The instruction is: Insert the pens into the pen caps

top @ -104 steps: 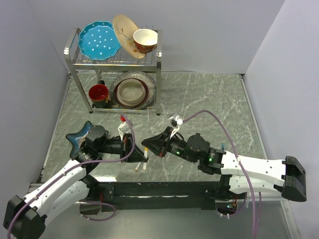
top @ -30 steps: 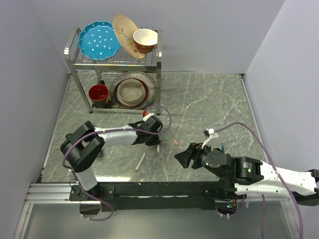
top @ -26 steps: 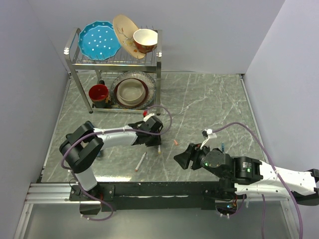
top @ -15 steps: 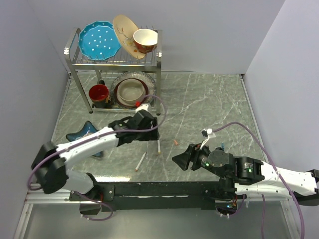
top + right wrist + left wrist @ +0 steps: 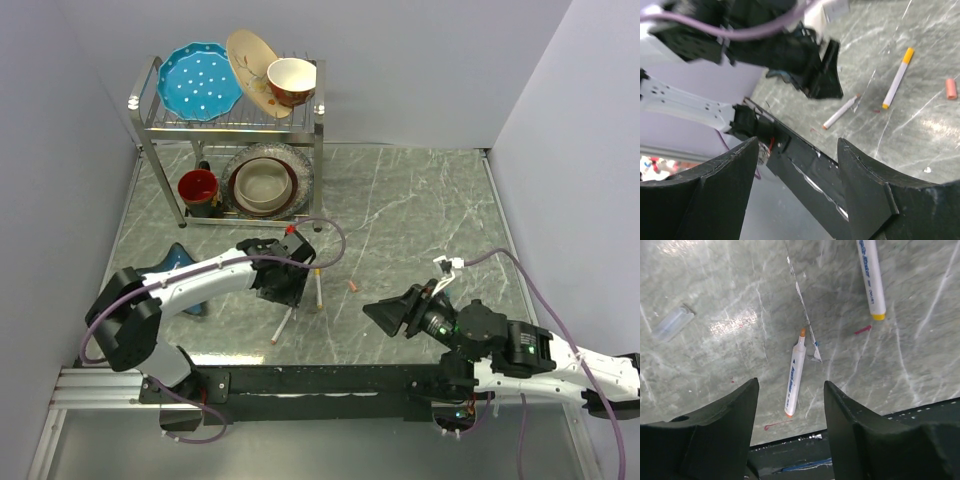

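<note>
Two white pens lie on the marble table. One pen is bare, with an orange nib, and lies right below my left gripper, which hangs open over it with nothing between its fingers. The other pen has a yellow end. An orange pen cap lies loose to their right. A small translucent cap lies apart from the pens. My right gripper is open and empty, above the table's near edge, pointing at the left gripper.
A metal dish rack with plates, bowls and a red mug stands at the back left. A blue star-shaped dish lies by the left arm. The black base rail runs along the near edge.
My left gripper has swung from near the rack toward the front and now hangs over the bare pen, jaws closing. The right arm has drawn back to the right.
</note>
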